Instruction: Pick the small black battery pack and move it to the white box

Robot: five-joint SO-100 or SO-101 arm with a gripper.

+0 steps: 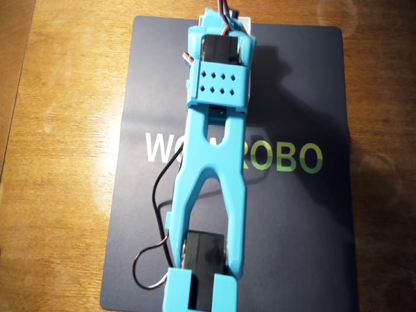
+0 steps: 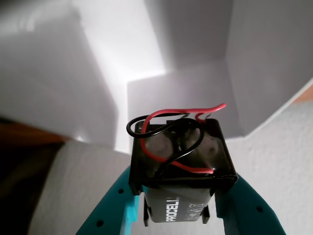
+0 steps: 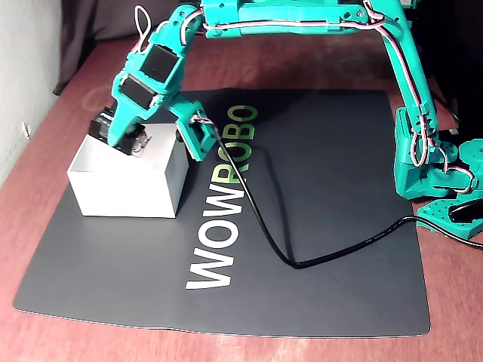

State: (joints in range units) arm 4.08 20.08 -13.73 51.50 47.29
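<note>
The small black battery pack (image 2: 182, 169), with white lettering and looped red and black wires on top, fills the lower middle of the wrist view. My gripper (image 2: 182, 198) is shut on it, a teal finger on each side. Behind it are the inner walls and floor of the white box (image 2: 186, 93). In the fixed view the gripper (image 3: 127, 145) is just above the open top of the white box (image 3: 124, 187) at the mat's left, with the battery pack (image 3: 136, 143) at its tip. From overhead the arm hides the gripper and pack. Only a sliver of the white box (image 1: 246, 25) shows.
A dark mat (image 3: 317, 226) with WOWROBO lettering covers the wooden table. A black cable (image 3: 264, 226) runs across it from the wrist toward the arm's base (image 3: 430, 173) at the right. The arm (image 1: 214, 162) spans the mat's middle in the overhead view.
</note>
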